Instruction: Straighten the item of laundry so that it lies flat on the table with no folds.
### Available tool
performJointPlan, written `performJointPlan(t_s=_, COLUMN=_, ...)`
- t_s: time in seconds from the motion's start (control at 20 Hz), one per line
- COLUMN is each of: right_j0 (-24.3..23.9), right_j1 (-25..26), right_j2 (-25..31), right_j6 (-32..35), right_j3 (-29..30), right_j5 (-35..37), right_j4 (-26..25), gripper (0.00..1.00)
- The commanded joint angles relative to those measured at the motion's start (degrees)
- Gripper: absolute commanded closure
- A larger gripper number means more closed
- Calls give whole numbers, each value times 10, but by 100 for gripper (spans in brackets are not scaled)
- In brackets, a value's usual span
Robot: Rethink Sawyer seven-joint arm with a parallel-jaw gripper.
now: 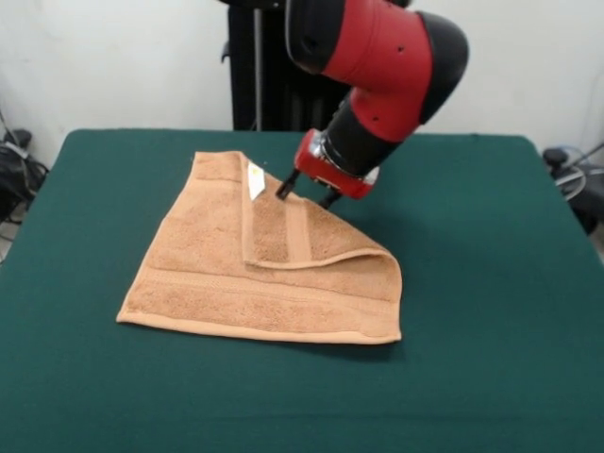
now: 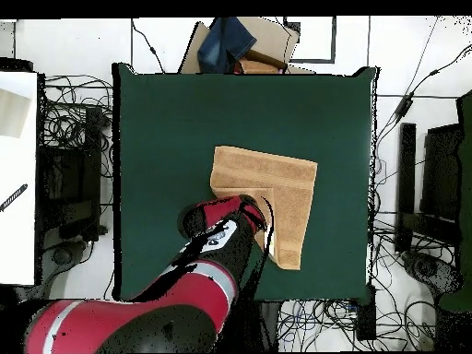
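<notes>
On the towel's [image 1: 274,274] folded-over flap, the claw [image 1: 307,192] (fingers apart) seemingly touches cloth, gripping nothing.

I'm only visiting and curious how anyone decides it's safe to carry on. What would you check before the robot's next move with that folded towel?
1. Tan terry-cloth towel lying flat: not ok, one corner is folded over the rest.
2. Red and black robot hand at the folded flap: ok, its tips meet the flap's far edge beside the small white tag.
3. Hand gripping cloth: cannot tell.
4. Towel fully on the dark green cloth-covered table: ok.
5. Room to unfold: ok, green cloth shows on every side of the towel.
</notes>
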Motion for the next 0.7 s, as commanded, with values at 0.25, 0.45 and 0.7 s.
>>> performJointPlan(t_s=0.25, right_j0=-28, right_j1=12, right_j2=92, right_j6=-30, right_j3=-3, right_j5=-10, right_j4=-52, gripper=0)
performJointPlan(t_s=0.45, right_j0=-26, right_j1=-4, right_j2=92, right_j6=-28, right_j3=5, right_j5=5, right_j4=-60, gripper=0)
performJointPlan(t_s=0.7, right_j0=-16, right_j1=-25, right_j2=85, right_j6=2, right_j3=42, right_j5=3, right_j4=-66, gripper=0)
